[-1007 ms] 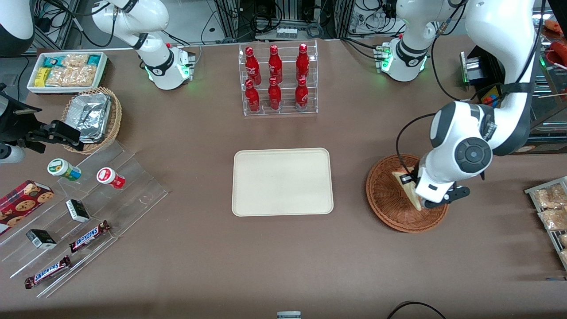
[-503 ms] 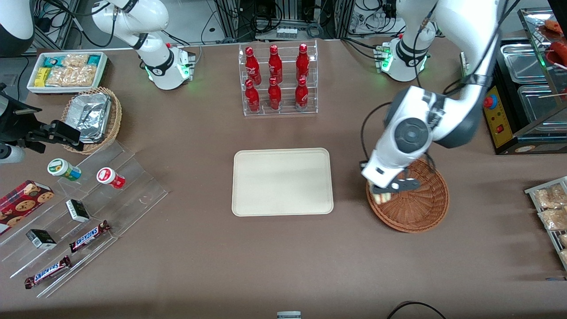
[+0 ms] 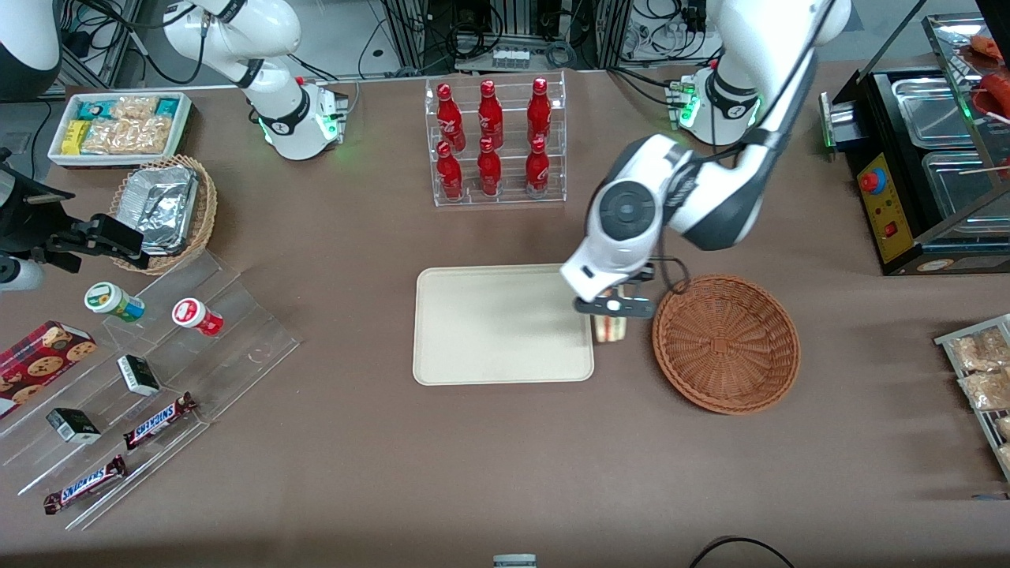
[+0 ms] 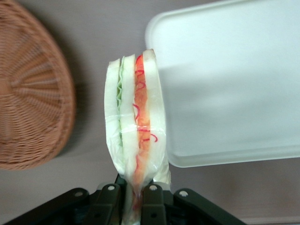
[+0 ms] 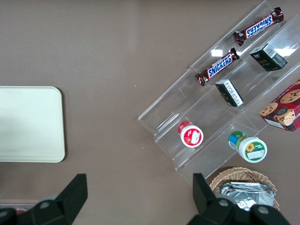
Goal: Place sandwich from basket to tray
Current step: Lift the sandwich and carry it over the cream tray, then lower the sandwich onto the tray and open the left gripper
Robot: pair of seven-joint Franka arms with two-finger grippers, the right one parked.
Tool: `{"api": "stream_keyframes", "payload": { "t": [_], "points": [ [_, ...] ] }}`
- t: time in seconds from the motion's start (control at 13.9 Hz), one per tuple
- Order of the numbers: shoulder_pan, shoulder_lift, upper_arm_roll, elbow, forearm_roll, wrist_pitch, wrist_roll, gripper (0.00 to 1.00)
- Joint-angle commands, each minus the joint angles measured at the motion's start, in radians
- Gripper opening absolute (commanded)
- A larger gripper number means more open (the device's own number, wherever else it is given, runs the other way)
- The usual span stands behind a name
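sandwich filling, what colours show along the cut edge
Green and red-orange layers between white bread on the sandwich, held by the end effector; clearest in the left wrist view.

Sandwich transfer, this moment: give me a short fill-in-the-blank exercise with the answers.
1. The hand is shut on the ____.
2. The basket now holds ____.
3. The sandwich hangs over the table between the basket and the ____.
4. The tray has ____ on it.

Missing words: sandwich; nothing; tray; nothing
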Motion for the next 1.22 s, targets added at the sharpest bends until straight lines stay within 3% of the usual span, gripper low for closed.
{"api": "stream_keyframes", "payload": {
  "t": [0.0, 0.79, 1.15],
  "points": [
    [-0.065, 0.132, 0.013, 0.127, 0.001, -0.013, 0.007, 0.0],
    [-0.104, 0.3, 0.013, 0.277, 0.001, 0.046, -0.018, 0.0],
    [-0.121, 0.326, 0.014, 0.28, 0.002, 0.064, -0.033, 0.0]
  ]
}}
